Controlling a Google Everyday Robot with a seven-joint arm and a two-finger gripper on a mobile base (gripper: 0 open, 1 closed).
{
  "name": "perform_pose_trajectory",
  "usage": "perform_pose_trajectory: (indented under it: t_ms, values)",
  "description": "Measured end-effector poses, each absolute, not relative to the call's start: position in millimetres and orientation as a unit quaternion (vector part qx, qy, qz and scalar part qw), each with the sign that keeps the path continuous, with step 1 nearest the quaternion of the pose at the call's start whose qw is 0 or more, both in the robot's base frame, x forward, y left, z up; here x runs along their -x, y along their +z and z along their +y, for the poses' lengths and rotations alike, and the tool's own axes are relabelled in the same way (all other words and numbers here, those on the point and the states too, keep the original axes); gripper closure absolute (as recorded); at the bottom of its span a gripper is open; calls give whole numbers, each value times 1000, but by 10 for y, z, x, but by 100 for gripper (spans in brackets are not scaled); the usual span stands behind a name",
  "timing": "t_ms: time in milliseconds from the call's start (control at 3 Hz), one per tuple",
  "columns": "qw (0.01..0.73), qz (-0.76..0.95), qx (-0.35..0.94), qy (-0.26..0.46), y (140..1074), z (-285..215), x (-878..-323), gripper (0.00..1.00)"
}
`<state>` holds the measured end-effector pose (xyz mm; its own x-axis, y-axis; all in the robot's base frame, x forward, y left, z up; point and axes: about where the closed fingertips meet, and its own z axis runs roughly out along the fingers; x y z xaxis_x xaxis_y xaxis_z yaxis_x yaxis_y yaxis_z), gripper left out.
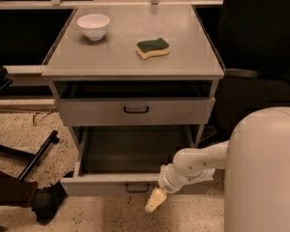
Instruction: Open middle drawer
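The desk [188, 37] is standing at the centre of the view, and all positions below are referenced to it. The middle drawer [128, 153] is sitting pulled far out from the desk front, showing a dark interior, with its small black handle [137, 188] facing the floor side of the view. Directly above it, the top drawer [92, 112] is sitting nearly flush under the desk surface, with a dark gap along its upper edge. The end effector [154, 200] is hanging in front of the extended drawer front, just to the right of the handle and slightly below it, pointing down toward the floor; it is apart from the handle, and whether it is released or clenched cannot be determined. The white arm [198, 162] is reaching in from the robot body [266, 173] at the desk's front right corner. On the desk surface, a white bowl [93, 26] is resting near the rear left corner, and a green-and-yellow sponge [152, 48] is lying near the middle, well apart from it.
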<state>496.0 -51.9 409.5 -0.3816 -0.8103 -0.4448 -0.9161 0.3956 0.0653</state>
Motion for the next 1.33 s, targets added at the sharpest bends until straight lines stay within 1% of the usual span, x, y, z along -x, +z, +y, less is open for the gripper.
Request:
perform_pose_trajectory:
  t_ms: [333,667,1000,1333]
  values:
    - [161,829,509,163,4171,-835,-4560,0]
    - [160,830,508,164,4206,-857,-4537,0]
    - [140,838,495,182,4280,-1110,-4139,0]
    - [140,838,495,182,4280,-1110,-4139,0]
